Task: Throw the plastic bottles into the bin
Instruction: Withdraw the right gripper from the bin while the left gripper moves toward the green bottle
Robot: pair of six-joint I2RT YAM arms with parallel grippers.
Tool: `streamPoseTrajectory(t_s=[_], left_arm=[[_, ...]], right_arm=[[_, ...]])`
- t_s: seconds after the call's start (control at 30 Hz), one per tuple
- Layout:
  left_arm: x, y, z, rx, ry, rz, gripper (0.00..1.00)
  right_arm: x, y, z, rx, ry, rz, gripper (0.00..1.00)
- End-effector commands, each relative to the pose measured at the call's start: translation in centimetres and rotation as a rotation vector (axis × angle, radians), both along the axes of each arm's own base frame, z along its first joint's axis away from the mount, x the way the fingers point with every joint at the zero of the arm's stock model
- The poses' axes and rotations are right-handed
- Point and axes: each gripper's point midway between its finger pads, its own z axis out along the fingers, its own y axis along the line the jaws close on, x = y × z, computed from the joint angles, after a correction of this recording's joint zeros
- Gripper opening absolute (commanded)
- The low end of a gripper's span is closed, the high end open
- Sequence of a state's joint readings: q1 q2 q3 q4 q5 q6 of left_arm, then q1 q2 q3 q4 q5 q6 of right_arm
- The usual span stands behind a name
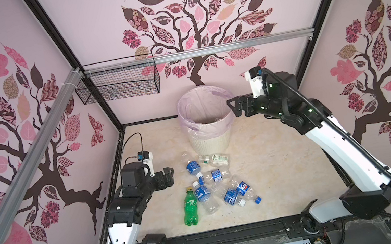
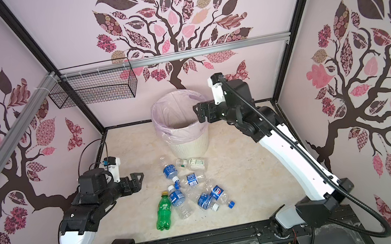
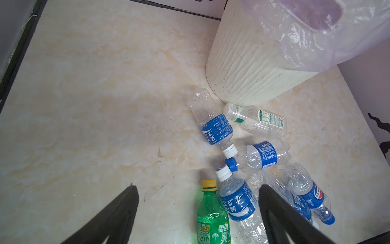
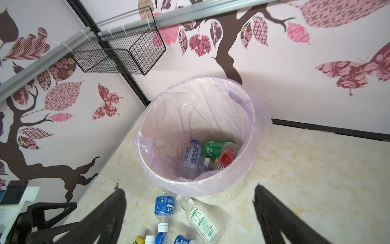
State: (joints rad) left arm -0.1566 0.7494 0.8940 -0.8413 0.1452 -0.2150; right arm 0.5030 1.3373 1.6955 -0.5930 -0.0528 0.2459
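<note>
Plastic bottles (image 1: 202, 194) lie on their sides in a loose heap midway across the cream marbled tabletop (image 1: 290, 165), a green bottle (image 1: 189, 206) nearest the front, and the left gripper (image 1: 170, 176) hovers just beside them, jaws spread wide with nothing between. Behind the heap stands the ribbed white bin (image 1: 210, 143) with its pink liner (image 1: 186, 108), more bottles (image 4: 191, 158) in its bottom (perhaps four; the tangle is hard to count), and the right gripper (image 1: 233, 107) hangs near its rim, jaws wide apart and empty too. Farthest back, a black wire basket (image 1: 118, 84) hangs on pale pink walls (image 1: 97, 23) printed with a dark tree.
</note>
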Motion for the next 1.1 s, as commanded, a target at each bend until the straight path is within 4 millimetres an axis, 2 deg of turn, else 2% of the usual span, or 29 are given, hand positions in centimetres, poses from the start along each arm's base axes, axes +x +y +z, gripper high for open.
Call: streamPoseTrajectory(t_s=[0.0, 0.13, 0.3, 0.47, 0.63, 0.93, 1.07], left_arm=[[0.1, -0.6, 2.0, -0.046, -0.033, -0.009, 0.92], [0.1, -0.5, 1.7, -0.059, -0.005, 0.010, 0.90], [-0.1, -1.2, 1.5, -0.085, 0.022, 0.003, 0.89], [-0.5, -1.6, -0.1, 0.020, 0.072, 0.022, 0.88], [-1.1, -2.8, -2.2, 0.036, 0.130, 0.022, 0.87], [-3.0, -3.0, -5.9, 0.022, 0.213, 0.043, 0.87], [-3.7, -3.4, -6.5, 0.039, 0.205, 0.042, 0.88]], right_arm=[[-1.7, -1.4, -1.2, -0.004, 0.013, -0.021, 0.97], [-4.1, -3.3, -3.9, -0.029, 0.038, -0.049, 0.99], [-6.2, -4.7, -7.8, -0.046, 0.094, -0.067, 1.00], [-7.9, -5.8, -11.5, -0.059, 0.154, -0.085, 1.00], [-9.1, -6.9, -13.5, -0.076, 0.179, -0.109, 1.00], [-10.1, -7.5, -17.0, -0.085, 0.236, -0.122, 1.00], [-10.3, -7.6, -18.1, -0.081, 0.247, -0.126, 1.00]])
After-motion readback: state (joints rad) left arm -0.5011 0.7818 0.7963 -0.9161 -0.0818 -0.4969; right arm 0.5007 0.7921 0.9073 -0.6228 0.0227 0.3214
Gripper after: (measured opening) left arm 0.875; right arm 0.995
